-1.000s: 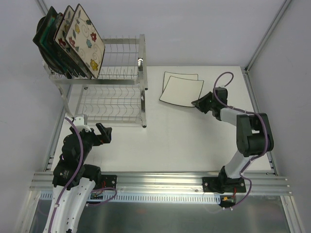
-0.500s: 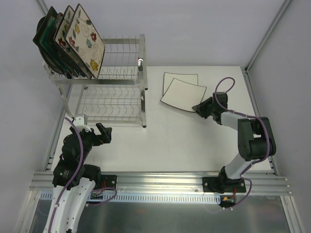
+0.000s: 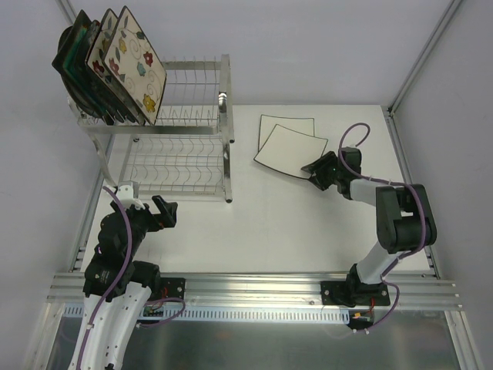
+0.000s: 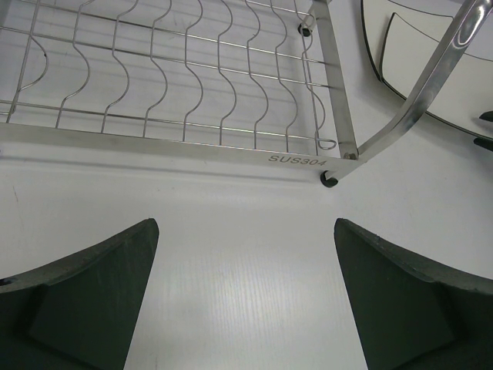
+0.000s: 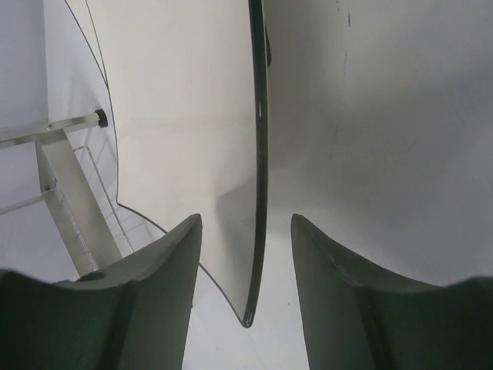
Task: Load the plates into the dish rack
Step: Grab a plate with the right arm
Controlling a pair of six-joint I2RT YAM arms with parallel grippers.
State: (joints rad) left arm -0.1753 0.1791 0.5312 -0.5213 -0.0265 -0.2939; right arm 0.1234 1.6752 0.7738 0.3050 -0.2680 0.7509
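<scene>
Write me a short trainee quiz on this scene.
1. True or false: the cream flowered plate stands in the dish rack's upper tier.
2. What sits between the right end effector's fingers? A) the top white plate's edge B) a rack prong C) nothing
3. How many plates lie flat on the table?
Key: 1 true; 2 A; 3 two.

White tabletop (image 3: 277,223) inside pale grey walls (image 3: 308,46), aluminium rail (image 3: 254,287) along the near edge, soft even light.
</scene>
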